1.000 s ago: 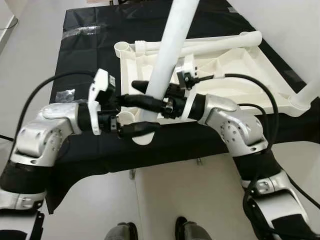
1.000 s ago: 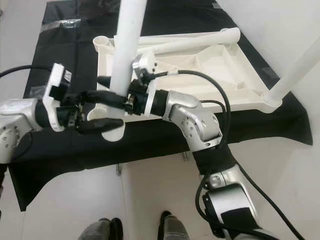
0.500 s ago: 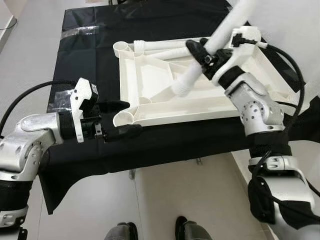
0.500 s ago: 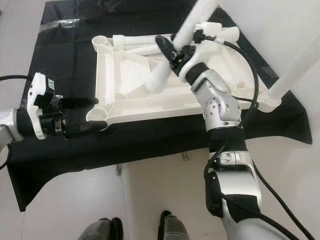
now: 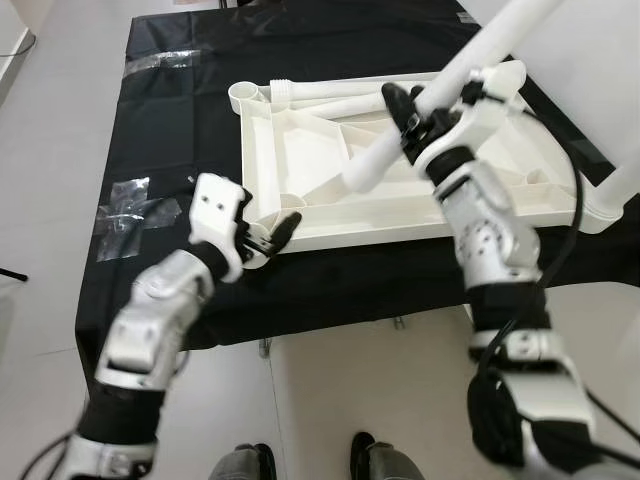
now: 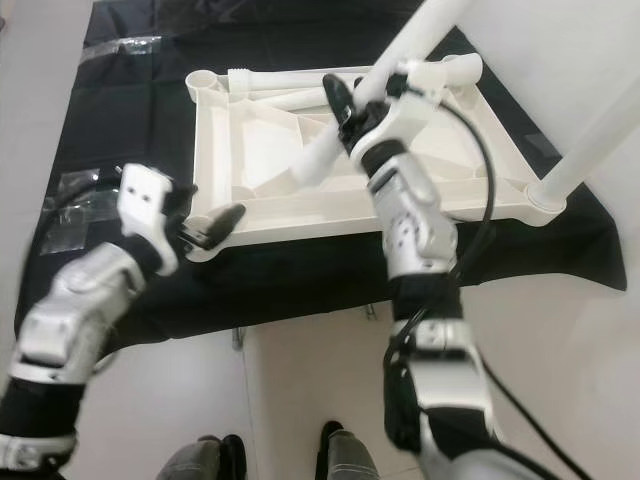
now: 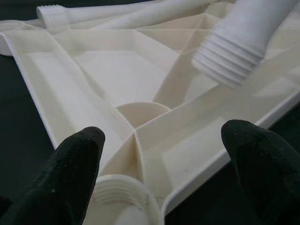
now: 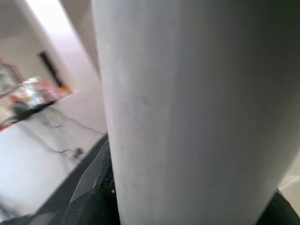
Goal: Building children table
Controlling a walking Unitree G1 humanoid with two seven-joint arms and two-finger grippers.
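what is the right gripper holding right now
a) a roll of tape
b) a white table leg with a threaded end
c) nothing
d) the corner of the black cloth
b: the right gripper is shut on the white table leg, whose threaded end hangs above the upturned tabletop.

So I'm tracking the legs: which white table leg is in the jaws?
The tilted leg above the upturned tabletop, clamped by the right gripper. Two others lie along the far edge; one stands fitted at the right corner.
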